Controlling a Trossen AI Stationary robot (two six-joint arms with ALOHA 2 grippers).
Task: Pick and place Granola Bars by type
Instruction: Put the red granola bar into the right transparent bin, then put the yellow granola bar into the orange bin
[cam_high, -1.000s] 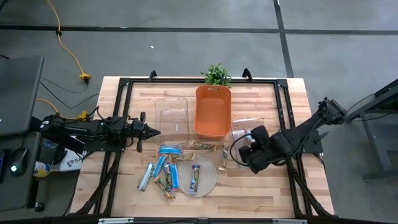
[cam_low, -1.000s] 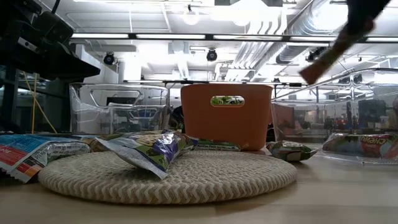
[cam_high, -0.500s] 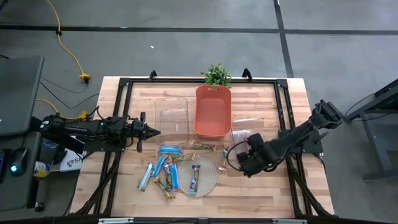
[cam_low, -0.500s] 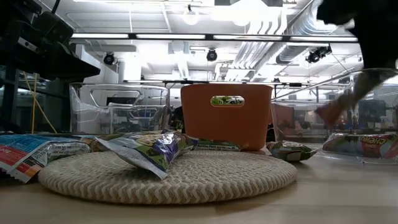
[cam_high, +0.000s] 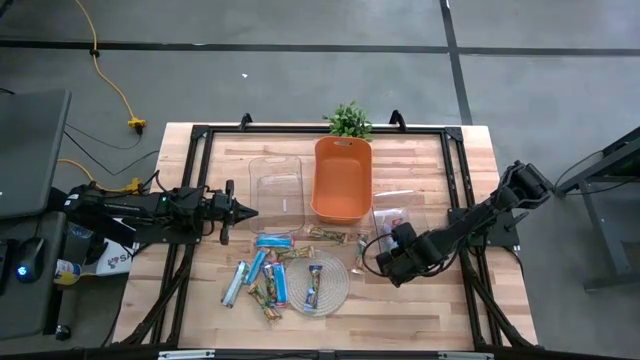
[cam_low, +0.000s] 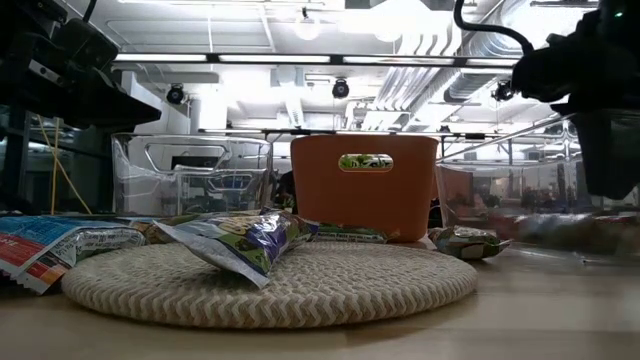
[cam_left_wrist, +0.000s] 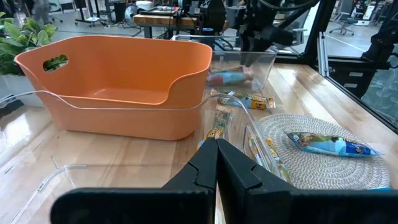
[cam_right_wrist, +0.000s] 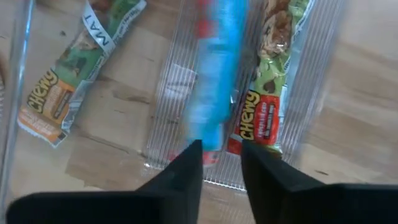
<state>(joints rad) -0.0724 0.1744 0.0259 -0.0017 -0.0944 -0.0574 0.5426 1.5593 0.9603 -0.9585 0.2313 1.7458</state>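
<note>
Beside the orange bin (cam_high: 341, 182), on its right, sits a small clear tray (cam_high: 398, 216), and the right pincer (cam_right_wrist: 219, 163) hangs just above that tray's near end. A second ago it carried a red-and-blue bar high over this spot, and half a second ago it was lowering it. Now its fingers (cam_right_wrist: 180, 180) are parted with nothing between them, and the blurred red-and-blue bar (cam_right_wrist: 214, 74) is dropping onto the tray floor next to a green-and-red chewy bar (cam_right_wrist: 264, 87) already lying there. So one more bar appears to be sorted, and this arm is free for the next pick.

The remaining granola bars (cam_high: 268, 278) lie in front of the orange bin, on and around the round woven mat (cam_high: 322, 284), with a blue-wrapped one (cam_low: 240, 243) on the mat itself. To the left of the bin, the left pincer (cam_high: 246, 211) waits fully closed and empty beside the other clear tray (cam_high: 275, 187).
</note>
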